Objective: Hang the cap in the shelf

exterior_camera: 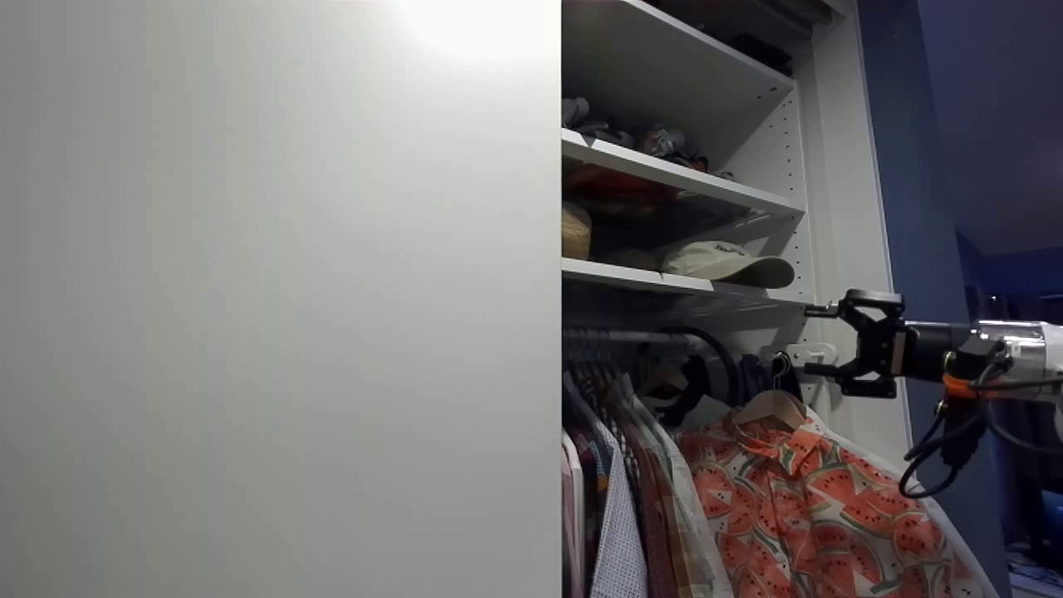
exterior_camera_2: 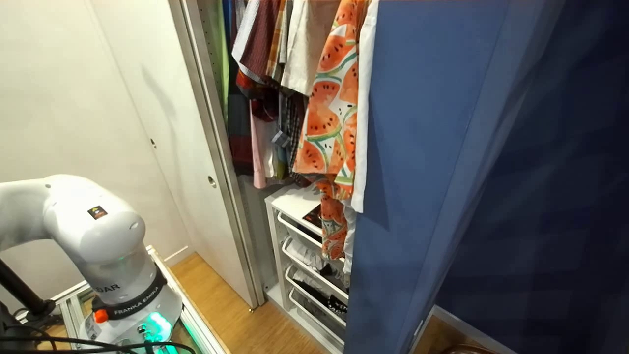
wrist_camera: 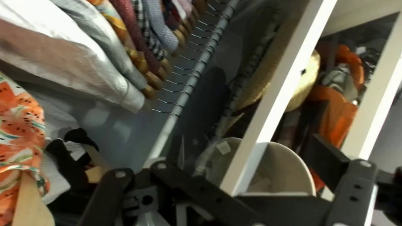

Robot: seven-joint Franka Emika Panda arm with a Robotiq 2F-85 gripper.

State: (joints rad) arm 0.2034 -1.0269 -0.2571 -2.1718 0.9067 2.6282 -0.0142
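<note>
the hand (exterior_camera: 815, 341) stands wide near the white shelf (exterior_camera: 768, 154). the cap (exterior_camera: 718, 262) lies on a board (exterior_camera: 614, 272) there, higher than the hand. below hangs a watermelon-print shirt (exterior_camera: 781, 498), beside a row of clothes (exterior_camera: 621, 507). in an exterior view a white door panel (exterior_camera: 282, 299) blocks sight of part of the shelf. on the robot's base (exterior_camera_2: 115, 334) a black band (exterior_camera_2: 138, 301) reads "franka emika", with "dar" above it.

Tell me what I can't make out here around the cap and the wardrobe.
Mark on the cap, in an exterior view: too small to read.
Part of the cap, wrist view: behind the shelf board.
One side of the wardrobe, in an exterior view: behind the white door.
Robot arm, in both exterior views: cut off by a side edge.
</note>
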